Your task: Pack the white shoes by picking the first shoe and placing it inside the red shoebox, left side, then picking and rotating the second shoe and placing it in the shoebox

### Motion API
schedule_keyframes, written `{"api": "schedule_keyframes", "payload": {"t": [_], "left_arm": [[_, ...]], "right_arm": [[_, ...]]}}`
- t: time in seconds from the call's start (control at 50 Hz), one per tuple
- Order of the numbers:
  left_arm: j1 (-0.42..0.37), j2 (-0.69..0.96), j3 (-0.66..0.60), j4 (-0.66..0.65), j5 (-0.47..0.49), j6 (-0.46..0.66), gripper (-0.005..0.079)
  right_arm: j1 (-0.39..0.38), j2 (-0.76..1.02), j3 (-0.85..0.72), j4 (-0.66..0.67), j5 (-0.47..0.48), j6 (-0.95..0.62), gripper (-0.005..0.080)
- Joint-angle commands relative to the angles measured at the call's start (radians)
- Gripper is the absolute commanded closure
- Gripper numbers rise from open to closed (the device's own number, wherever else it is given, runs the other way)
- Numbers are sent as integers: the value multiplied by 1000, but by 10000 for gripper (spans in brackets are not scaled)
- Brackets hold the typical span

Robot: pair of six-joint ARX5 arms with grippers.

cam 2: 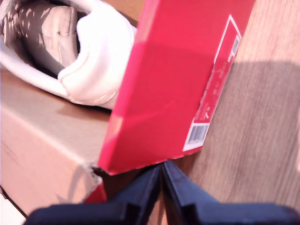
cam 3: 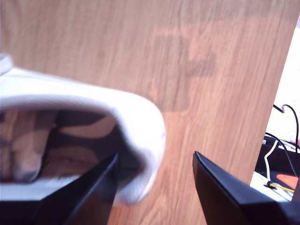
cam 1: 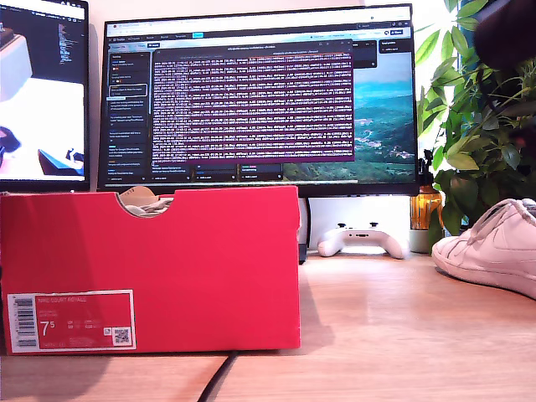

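Observation:
The red shoebox (cam 1: 151,268) stands on the wooden desk at the exterior view's left, its label facing the camera. One white shoe (cam 2: 93,61) lies inside it, and its laces (cam 1: 142,201) show through the notch. My first gripper (cam 2: 161,166) is shut on nothing, just outside the red shoebox wall (cam 2: 173,79) near the label end. The other white shoe (cam 1: 494,247) rests on the desk at the exterior view's right edge. My second gripper (cam 3: 154,157) is open at that shoe's heel (cam 3: 140,126), one finger inside the opening and the other outside.
A white game controller (cam 1: 362,240) lies behind the desk's middle, under a large monitor (cam 1: 260,100). A leafy plant (cam 1: 477,126) stands at the exterior view's right, with a dark blurred shape (cam 1: 511,29) above it. A black cable (cam 1: 219,377) runs off the front edge.

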Motion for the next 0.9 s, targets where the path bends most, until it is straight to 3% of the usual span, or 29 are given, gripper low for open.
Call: {"api": "schedule_keyframes", "payload": {"t": [0.0,0.44,0.54,0.66,0.88], "left_arm": [[-3,4,10,8,5,-6,754],[-3,4,10,8,5,-6,754],[-3,4,10,8,5,-6,754],[-3,4,10,8,5,-6,754],[-3,4,10,8,5,-6,754]], "right_arm": [[3,21,-16,18,0,0,299],[3,163,-17,28,-69,19,339],[2,163,-18,27,-67,29,469],[-6,163,-18,0,-67,29,757],[-27,161,-13,-47,-60,2,762]]}}
